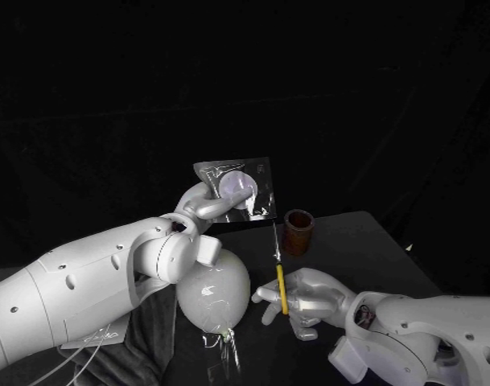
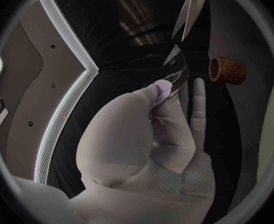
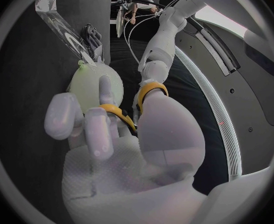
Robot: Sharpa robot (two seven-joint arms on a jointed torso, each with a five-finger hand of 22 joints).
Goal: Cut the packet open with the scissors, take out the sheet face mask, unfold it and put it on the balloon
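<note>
Pinching a thin, glossy clear-and-silver plastic packet (image 1: 236, 186) by its lower edge, the left hand (image 1: 204, 206) is holding it upright above the table. The right hand (image 1: 306, 298) is gripping yellow-handled steel scissors (image 1: 281, 286), blades pointing up just below the packet. The packet is looking light, floppy and slippery, so a firm pinch well away from the cut line is seeming wisest.

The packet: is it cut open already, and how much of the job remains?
Done: the left hand holds the packet up, and the right hand holds the scissors. In hand: the cut; the open blades point up at the packet's lower corner, but the packet looks whole. Left: cut it, take out the mask, unfold it and put it on the balloon.
</note>
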